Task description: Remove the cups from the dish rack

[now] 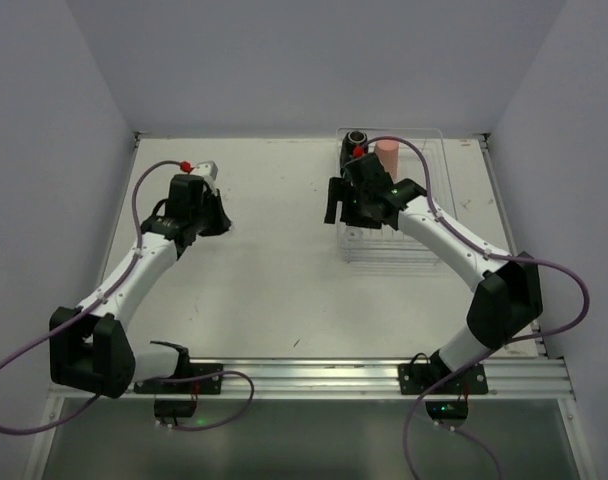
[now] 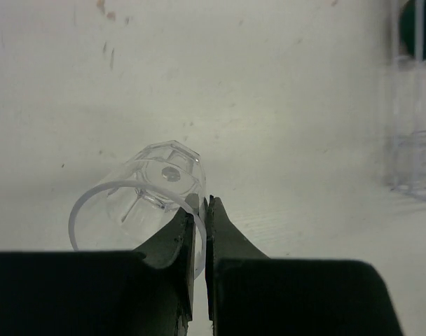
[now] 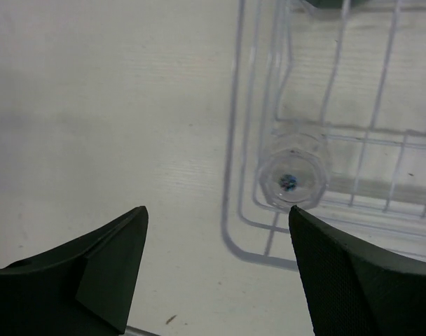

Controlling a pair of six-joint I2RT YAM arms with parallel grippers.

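Left jaws (seemingly) pinching clear cup [image 2: 155,183].

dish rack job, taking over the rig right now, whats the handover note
Left gripper: shut on the rim of one clear cup, which is tipped and out over the table, left of the dish rack.
Right gripper: open, at the rack's left edge beside the second clear cup.
In the rack: black cup, pink tumbler, second clear cup.
Left to do: set down the held cup, then unload those three.
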